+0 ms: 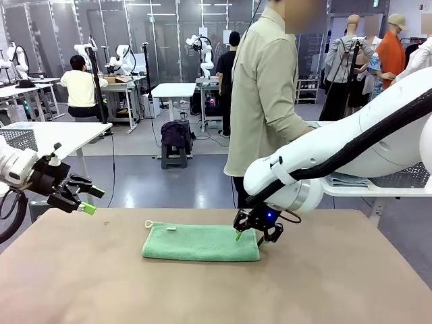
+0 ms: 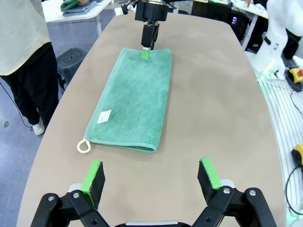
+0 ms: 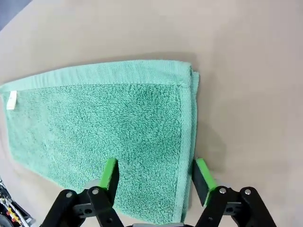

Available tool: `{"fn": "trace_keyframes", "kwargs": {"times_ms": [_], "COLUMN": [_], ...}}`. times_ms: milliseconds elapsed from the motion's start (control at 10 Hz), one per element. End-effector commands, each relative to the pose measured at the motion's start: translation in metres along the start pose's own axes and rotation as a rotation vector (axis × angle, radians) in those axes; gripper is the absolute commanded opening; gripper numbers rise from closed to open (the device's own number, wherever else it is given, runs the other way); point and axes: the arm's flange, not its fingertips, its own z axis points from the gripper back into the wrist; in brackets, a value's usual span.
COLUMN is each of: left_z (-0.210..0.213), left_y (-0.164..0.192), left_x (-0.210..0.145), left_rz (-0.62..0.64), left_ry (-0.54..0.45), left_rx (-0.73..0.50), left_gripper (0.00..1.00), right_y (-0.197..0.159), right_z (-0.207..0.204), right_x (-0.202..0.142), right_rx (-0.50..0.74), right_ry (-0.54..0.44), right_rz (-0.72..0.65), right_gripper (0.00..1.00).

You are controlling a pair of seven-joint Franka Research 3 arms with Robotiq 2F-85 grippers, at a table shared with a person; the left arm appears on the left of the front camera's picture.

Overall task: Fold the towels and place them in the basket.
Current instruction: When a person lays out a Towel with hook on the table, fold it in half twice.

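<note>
Tan, smooth tabletop (image 1: 351,283) is carrying one item in an open workshop room, and a person in a pale shirt (image 1: 266,88) is standing at its far edge.

The mint-green rectangular terry-cloth towel (image 1: 202,243) is lying flat at the table's middle, doubled lengthwise. Its long axis is running from 9 to 3 o'clock in the front view. The pile is looking soft and looped, with a flat woven hem. A white cord loop (image 2: 83,146) and a small white label (image 2: 103,116) are sitting toward the 9 o'clock end.

The black right gripper with green pads (image 1: 250,236) is hanging over the 3 o'clock end, jaws parted and gripping nothing. One pad is over the pile, the other just outside the hemmed short edge.

The left gripper (image 1: 91,200) is hovering at 9 o'clock, well apart from the towel, fully spread and empty.

Judgement: the right arm is nearer, and the next fold is depending on carrying the 3 o'clock end toward 9 o'clock.
</note>
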Motion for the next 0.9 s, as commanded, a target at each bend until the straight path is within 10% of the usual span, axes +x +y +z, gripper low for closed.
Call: {"fn": "trace_keyframes", "kwargs": {"times_ms": [0,800], "left_z": [0.001,0.001], "left_y": [0.000,0.000], "left_x": [0.000,0.000], "left_rz": [0.006,0.006], "left_ry": [0.007,0.007], "left_rx": [-0.003,-0.003], "left_gripper": [1.00,1.00], "right_y": [0.001,0.015], "right_z": [-0.008,-0.004], "right_x": [0.003,-0.005], "right_rx": [-0.055,-0.125], "right_ry": [-0.017,-0.020], "right_rz": [-0.032,-0.027], "right_gripper": [0.80,0.74]}}
